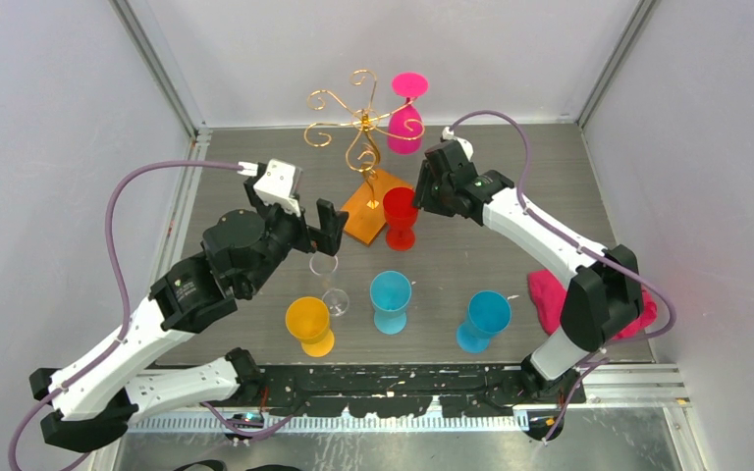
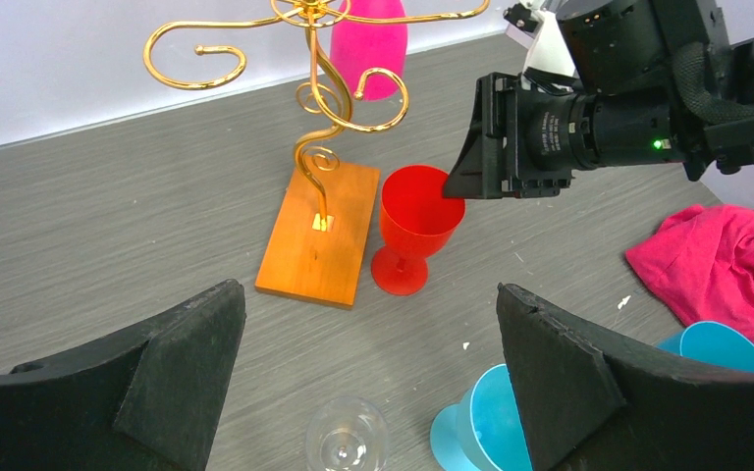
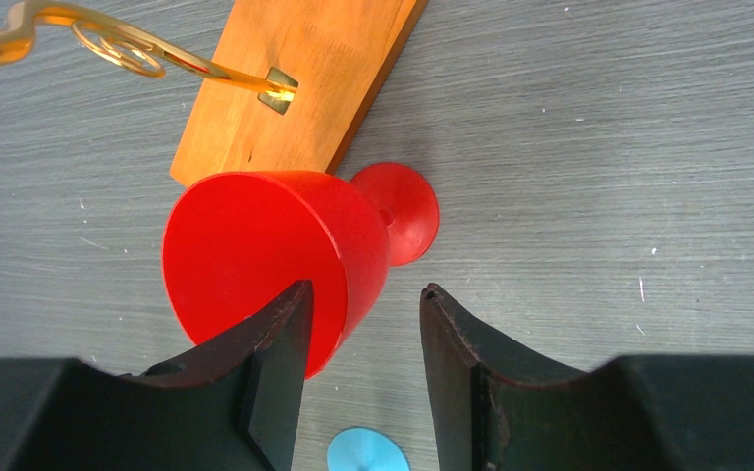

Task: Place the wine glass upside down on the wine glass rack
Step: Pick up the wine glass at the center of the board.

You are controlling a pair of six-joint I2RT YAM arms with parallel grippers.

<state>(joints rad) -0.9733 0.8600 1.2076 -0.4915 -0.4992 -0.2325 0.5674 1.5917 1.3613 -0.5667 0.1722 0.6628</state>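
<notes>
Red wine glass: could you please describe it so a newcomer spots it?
Find the gold wire rack on its orange wooden base. Upright beside that base, under the right end effector, stands the red wine glass. It alone is red: the pink glass hangs on the rack, the blue glasses, yellow glass and clear glass stand nearer.

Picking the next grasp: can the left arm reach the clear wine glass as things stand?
Likely yes: the clear wine glass stands upright well below the open left gripper, with nothing between them, though the blue goblet sits close beside it.
</notes>
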